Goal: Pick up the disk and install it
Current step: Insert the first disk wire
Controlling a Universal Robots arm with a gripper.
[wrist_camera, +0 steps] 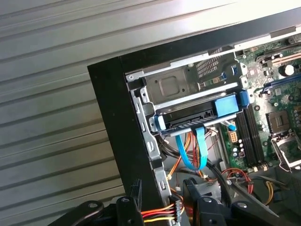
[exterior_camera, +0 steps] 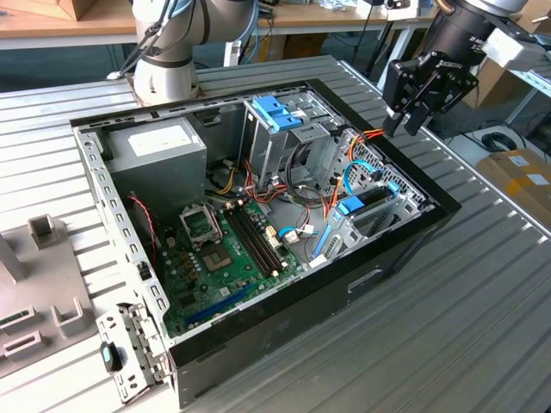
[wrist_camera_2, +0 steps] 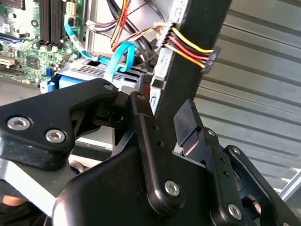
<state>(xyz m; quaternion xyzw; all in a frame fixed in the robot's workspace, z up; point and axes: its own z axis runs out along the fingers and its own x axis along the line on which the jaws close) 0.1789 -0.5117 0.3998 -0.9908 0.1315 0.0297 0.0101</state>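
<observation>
The disk stands on edge in the drive bay at the corner of the open computer case, on the exterior view's right. Its blue carrier rail frames the black body, and a light blue cable runs from it. In the second wrist view the disk sits behind the fingers. My gripper hovers above the case's black side wall, up and away from the disk. It is open with nothing between its fingers. The same open gripper is in both wrist views.
Inside the case are a tall metal cage with a blue handle, a grey box with a white label, a green motherboard and loose coloured wires. The arm's base stands behind. Grey fixtures rest on the ribbed metal table.
</observation>
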